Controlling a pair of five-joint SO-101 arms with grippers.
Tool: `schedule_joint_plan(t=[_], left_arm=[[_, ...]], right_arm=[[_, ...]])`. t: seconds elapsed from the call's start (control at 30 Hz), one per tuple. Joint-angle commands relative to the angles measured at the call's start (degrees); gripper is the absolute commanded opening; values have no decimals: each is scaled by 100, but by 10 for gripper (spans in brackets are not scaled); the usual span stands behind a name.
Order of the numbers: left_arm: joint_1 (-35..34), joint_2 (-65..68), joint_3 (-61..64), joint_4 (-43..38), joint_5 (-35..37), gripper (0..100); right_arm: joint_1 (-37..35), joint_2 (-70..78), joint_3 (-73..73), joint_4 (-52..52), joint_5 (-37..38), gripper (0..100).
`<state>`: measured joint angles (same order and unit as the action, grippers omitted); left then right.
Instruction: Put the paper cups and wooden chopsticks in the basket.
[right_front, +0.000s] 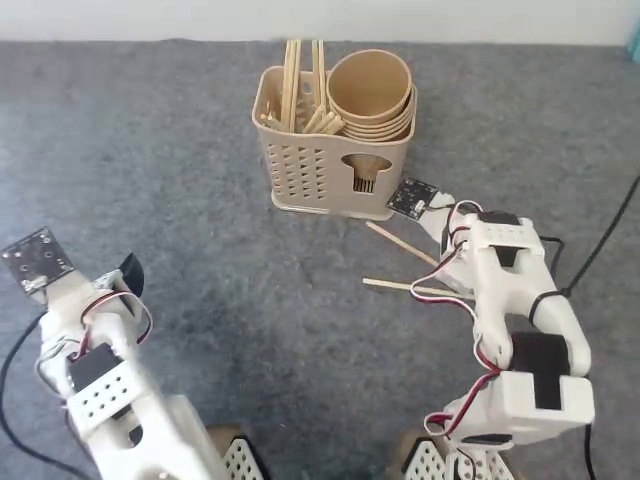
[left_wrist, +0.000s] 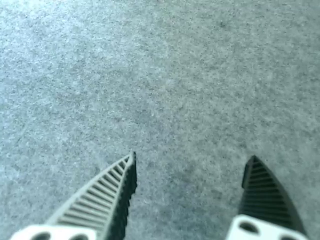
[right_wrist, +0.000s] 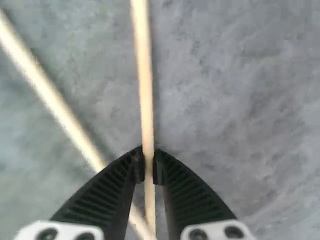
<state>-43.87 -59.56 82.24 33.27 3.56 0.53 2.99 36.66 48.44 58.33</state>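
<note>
1. Surface is a grey fuzzy carpet mat covering the whole table, with a pale wall strip along the far edge.
2. The beige perforated plastic basket sits at the far middle of the mat, upright.
3. Inside it there's a nested stack of brown paper cups on the side nearer the right arm, leaning a bit, and a bundle of light wooden chopsticks standing up on the other side.
4. Two loose chopsticks are on the mat just in front of the basket: a diagonal chopstick and a flatter chopstick. Both run in under the right arm.
5. The right gripper is down at the mat with its black ribbed fingers clenched on a pinched chopstick, which sticks straight out ahead of it. A second stick crosses at an angle just beside it. From above I can't tell which one is pinched.
6. The left gripper is spread wide, nothing between the fingers, hanging over bare mat well away from the basket.
</note>
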Motion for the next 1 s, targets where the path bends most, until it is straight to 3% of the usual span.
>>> schedule_joint_plan(t=[0.0,0.3,0.67,0.77,0.97], left_arm=[[9,-97,-31,-149,-62,322],[9,-97,-31,-149,-62,322],[9,-97,-31,-149,-70,322],[9,-97,-31,-149,-70,322],[9,-97,-31,-149,-70,322]], right_arm=[[-57,-1121,-193,1051,123,9],[-716,-4365,9,3213,844,9],[-1851,-6958,79,3451,774,9],[-2105,-7187,97,2809,-62,9],[-2413,-7248,123,989,-2769,9]])
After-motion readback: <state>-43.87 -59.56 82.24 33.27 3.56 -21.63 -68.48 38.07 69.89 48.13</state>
